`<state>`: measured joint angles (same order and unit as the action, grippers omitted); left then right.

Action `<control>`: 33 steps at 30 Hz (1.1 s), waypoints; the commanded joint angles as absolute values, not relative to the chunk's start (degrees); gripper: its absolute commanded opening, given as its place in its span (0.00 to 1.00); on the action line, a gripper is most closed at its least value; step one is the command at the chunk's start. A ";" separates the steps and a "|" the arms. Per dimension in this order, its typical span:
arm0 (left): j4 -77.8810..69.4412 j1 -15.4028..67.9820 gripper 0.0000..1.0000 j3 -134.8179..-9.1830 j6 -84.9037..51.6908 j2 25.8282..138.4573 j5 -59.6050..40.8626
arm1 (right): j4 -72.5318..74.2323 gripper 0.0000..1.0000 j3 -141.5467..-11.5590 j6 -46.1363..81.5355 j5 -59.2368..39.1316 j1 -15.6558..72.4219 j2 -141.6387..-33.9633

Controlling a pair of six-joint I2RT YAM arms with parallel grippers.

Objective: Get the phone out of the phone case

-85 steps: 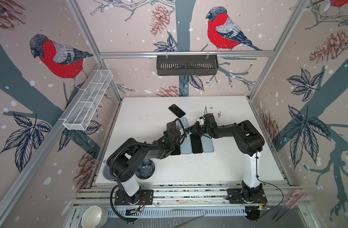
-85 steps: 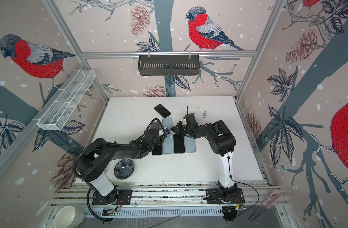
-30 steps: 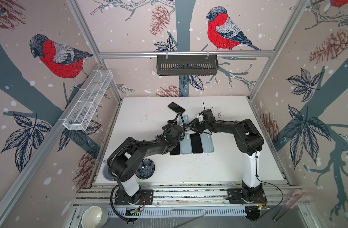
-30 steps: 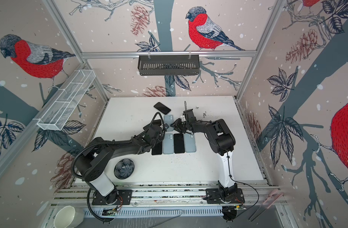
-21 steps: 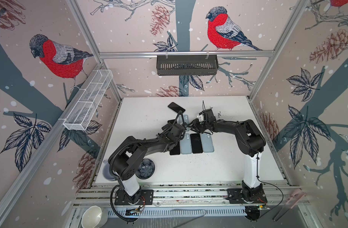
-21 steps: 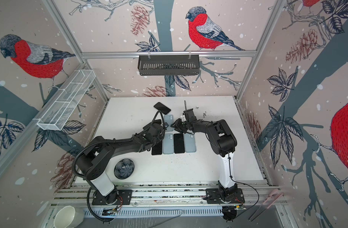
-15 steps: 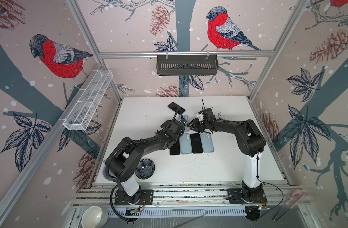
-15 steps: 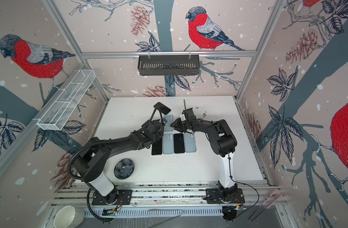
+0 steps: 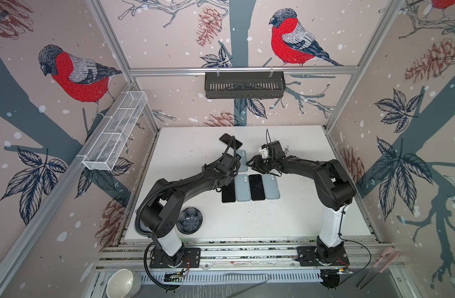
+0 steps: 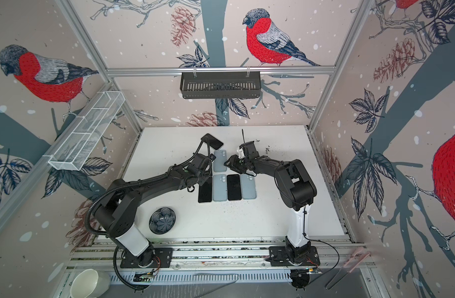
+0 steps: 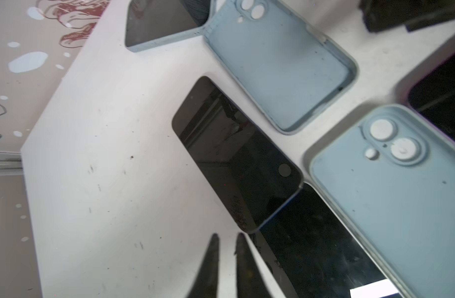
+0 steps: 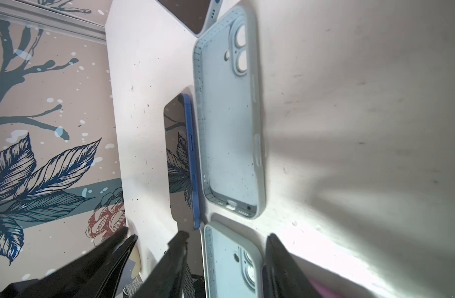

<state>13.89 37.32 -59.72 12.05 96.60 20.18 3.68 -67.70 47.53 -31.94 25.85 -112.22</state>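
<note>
A pale blue phone case [image 11: 280,64] [image 12: 229,123] [image 9: 242,160] lies empty and open side up. Beside it lies the bare phone [image 11: 234,154] [image 12: 181,160], screen up and blue-edged; in both top views my left wrist hides it. My left gripper [image 11: 227,236] is shut on nothing, just off the phone's near end. My right gripper [image 12: 226,236] [image 9: 257,165] hangs open beside the empty case, above another blue case [image 12: 231,258], and holds nothing.
In front lies a row of two black phones [image 9: 228,192] [image 9: 256,187] alternating with two blue cases [image 9: 242,187] [image 9: 271,186]. At the back a dark phone [image 9: 230,139] sits in a blue case. A dark dish [image 9: 189,220] stands at the front left.
My left gripper has stayed nearly shut, with nothing in it. The right gripper's jaws have spread wider. Both arms stay over the empty case.
</note>
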 commanded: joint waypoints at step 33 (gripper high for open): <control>20.88 37.19 0.00 -62.46 8.90 103.88 16.80 | 11.67 1.00 -56.60 38.01 -29.00 27.40 -93.91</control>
<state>21.45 37.30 -61.95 9.06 103.61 16.47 9.93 -56.86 38.76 -28.73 27.40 -94.54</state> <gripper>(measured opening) 0.068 0.996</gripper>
